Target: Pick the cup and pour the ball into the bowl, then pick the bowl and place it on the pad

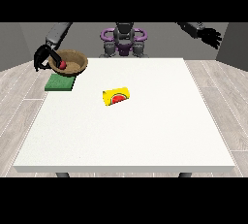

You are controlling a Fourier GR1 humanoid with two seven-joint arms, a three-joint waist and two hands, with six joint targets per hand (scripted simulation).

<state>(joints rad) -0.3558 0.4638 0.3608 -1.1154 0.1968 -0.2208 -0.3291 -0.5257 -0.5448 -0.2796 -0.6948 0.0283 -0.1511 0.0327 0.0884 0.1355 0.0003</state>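
wood-look bowl (73, 59), matt white table (145, 136)

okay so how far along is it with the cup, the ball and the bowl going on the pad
Pouring looks done: the red ball sits in the bowl and the yellow cup lies on its side on the table. In hand: the hand at the view's left holds the bowl over the green pad. Left: setting it down.

The yellow cup (116, 96) lies alone mid-table with open surface all round; the bowl (69, 63) and green pad (59, 82) crowd the far corner at the view's left.
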